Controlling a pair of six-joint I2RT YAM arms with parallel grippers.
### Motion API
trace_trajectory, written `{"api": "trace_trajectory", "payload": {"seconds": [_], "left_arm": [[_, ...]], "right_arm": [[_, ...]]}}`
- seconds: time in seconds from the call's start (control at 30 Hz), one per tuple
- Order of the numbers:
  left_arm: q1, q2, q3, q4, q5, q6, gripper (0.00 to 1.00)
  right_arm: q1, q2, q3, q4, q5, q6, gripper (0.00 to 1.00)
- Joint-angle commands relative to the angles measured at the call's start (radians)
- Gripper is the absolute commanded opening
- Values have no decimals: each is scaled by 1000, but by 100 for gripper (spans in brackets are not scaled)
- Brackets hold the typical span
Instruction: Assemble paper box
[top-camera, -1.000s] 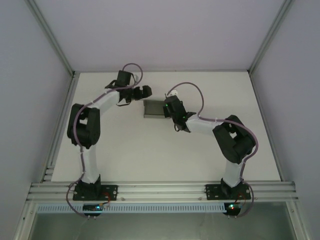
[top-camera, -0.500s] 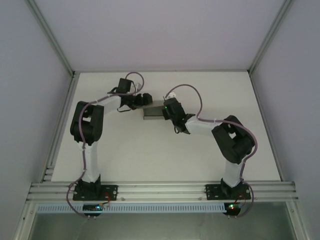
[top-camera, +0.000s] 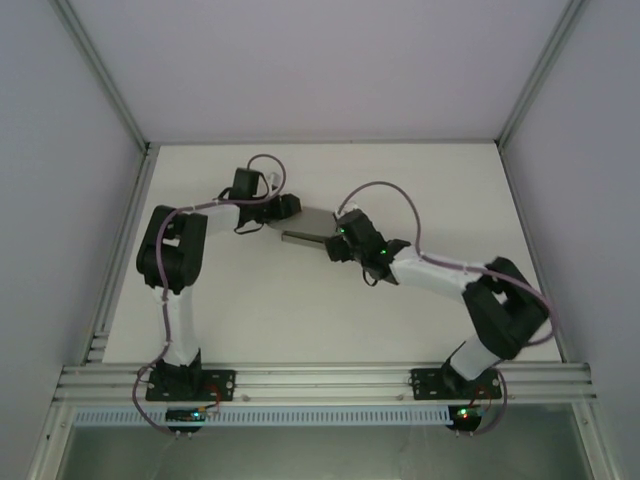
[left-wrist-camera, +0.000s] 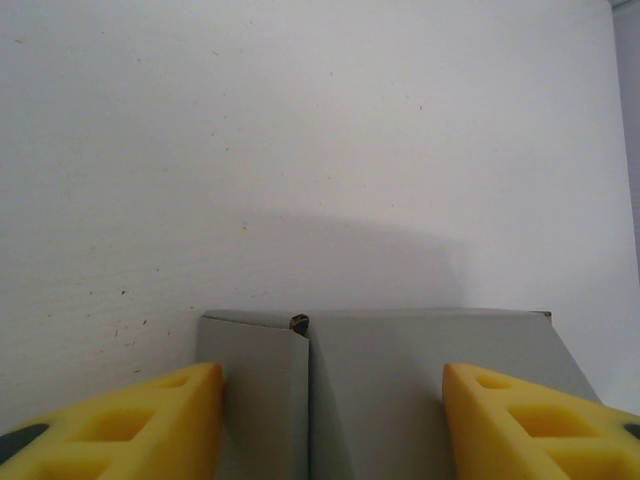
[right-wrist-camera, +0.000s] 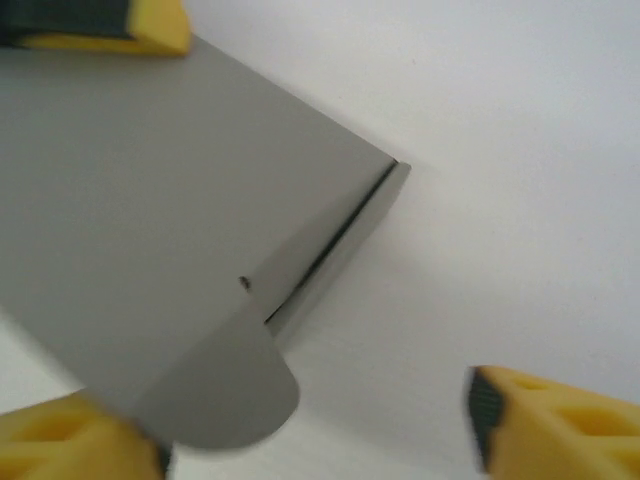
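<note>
White tabletop (top-camera: 300, 320) sits inside pale grey walls (top-camera: 60, 200), with an aluminium rail (top-camera: 320, 380) along the near edge carrying 2 arm bases. From above, the left arm rises from its base, folds at a dark elbow and reaches right across the far half of the table, so the left gripper (top-camera: 285, 208) meets the left end of the paper box (top-camera: 303, 228). The right arm stretches low and leftward from its elbow, and the right gripper (top-camera: 333, 238) is at the box's right end. A purple cable (top-camera: 385, 190) loops over each forearm. In the left wrist view, the left gripper (left-wrist-camera: 333, 400) has its 2 yellow fingers (left-wrist-camera: 130, 420) flanking the grey box (left-wrist-camera: 400, 360), which shows a folded seam and a flat top; whether they pinch it cannot be told. In the right wrist view, the right gripper (right-wrist-camera: 310, 440) stands wide open: 1 finger lies under the box's rounded tab (right-wrist-camera: 240, 400), the other is well apart on bare table. Another yellow pad (right-wrist-camera: 110, 30) touches the box (right-wrist-camera: 150, 200) at its far edge.
</note>
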Motion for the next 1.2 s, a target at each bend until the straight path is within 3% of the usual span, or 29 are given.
{"api": "trace_trajectory", "payload": {"seconds": [0.0,0.03,0.17,0.33,0.47,0.6,0.7,0.9,1.0,1.17], "left_arm": [[-12,6,-71,-65,-64,-3,55],[-16,2,-84,-50,-74,-4,55],[-41,-25,-142,-7,-142,1,55],[-64,-45,-195,42,-172,-9,55],[-77,-57,-213,51,-190,-15,55],[-80,-73,-230,55,-176,-16,55],[-79,-86,-246,72,-144,-22,55],[-76,-118,-272,97,-85,-27,54],[-68,-134,-298,124,-69,-36,50],[-43,-117,-359,243,5,-102,37]], "right_arm": [[7,-99,-35,-71,-162,10,92],[-2,-117,-34,-67,-188,17,98],[-71,-95,17,-14,-248,111,99],[-157,138,215,-114,-310,196,99],[-197,258,226,-61,-456,202,99],[-207,298,194,-66,-415,197,99],[-216,299,157,-52,-398,192,93],[-258,339,118,-20,-428,242,69],[-278,349,109,4,-464,263,63],[-297,323,112,44,-565,281,64]]}}
